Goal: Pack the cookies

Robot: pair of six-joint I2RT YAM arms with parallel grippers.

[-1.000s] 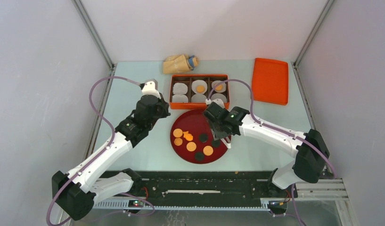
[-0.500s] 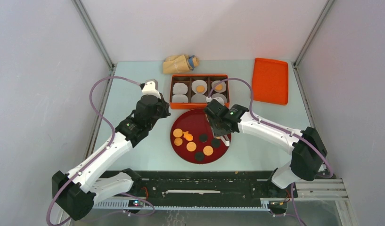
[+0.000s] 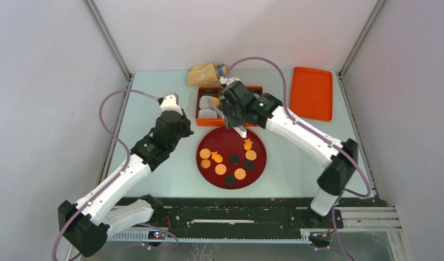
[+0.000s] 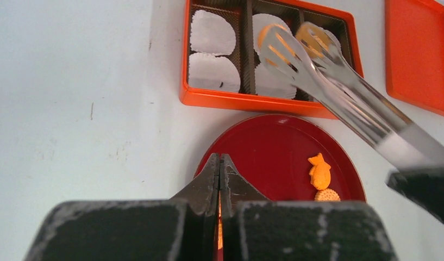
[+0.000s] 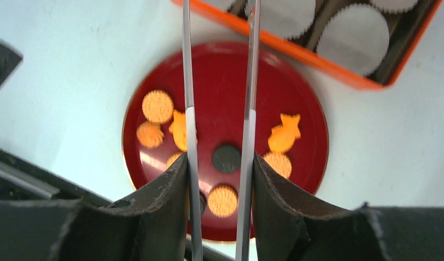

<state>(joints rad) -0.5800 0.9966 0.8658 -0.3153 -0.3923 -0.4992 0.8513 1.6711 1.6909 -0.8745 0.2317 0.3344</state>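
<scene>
Right gripper (image 5: 220,163) is clamping a pair of long silver metal tongs (image 4: 339,98), one blade against each finger, the blades standing apart. Its arm is hanging over the orange rectangular six-compartment box (image 4: 236,100), and the tongs' slotted tips are sitting above the left rear compartment, by the divider to the middle one. Orange is showing through the slots, but I cannot tell whether a piece is gripped or just lying in its white fluted paper liner (image 4: 211,32). The small flat orange-tan round cookies (image 3: 220,169) are mostly lying on the round dark-red plate (image 3: 227,138) just in front of the box, along with two brighter orange fish-shaped ones (image 5: 285,133) and a few dark round discs (image 3: 235,159). Left gripper (image 4: 219,174) is hovering near the plate's left side, fingers pressed together — I am seeing nothing held. A flat orange tray (image 3: 312,92) is lying at far right, and a tan bag (image 3: 206,73) behind the box.
</scene>
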